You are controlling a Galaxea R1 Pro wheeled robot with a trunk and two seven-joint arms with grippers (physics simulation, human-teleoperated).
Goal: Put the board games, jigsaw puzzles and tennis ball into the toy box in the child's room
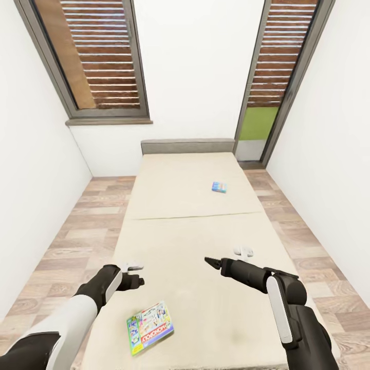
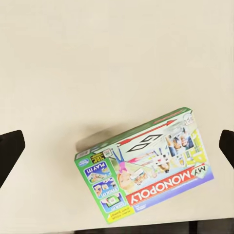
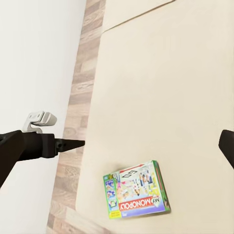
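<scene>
Two board games lie on the beige bed point(image 1: 195, 216). The larger, green-edged Monopoly box point(image 1: 150, 327) rests flat near the bed's front edge. The small blue box point(image 1: 219, 187) lies farther back, right of centre. My left gripper point(image 1: 137, 277) hovers open above the mattress, just behind and left of the Monopoly box. In the left wrist view that box point(image 2: 146, 165) lies below the spread fingers point(image 2: 9, 151). My right gripper point(image 1: 211, 263) is open and empty over the middle of the bed. In the right wrist view the Monopoly box point(image 3: 136, 195) sits by the mattress edge.
A short grey headboard point(image 1: 187, 146) stands against the far white wall between two tall dark-framed windows point(image 1: 97, 56). Wood-plank floor point(image 1: 82, 231) runs along both sides of the bed, with white walls close on either side.
</scene>
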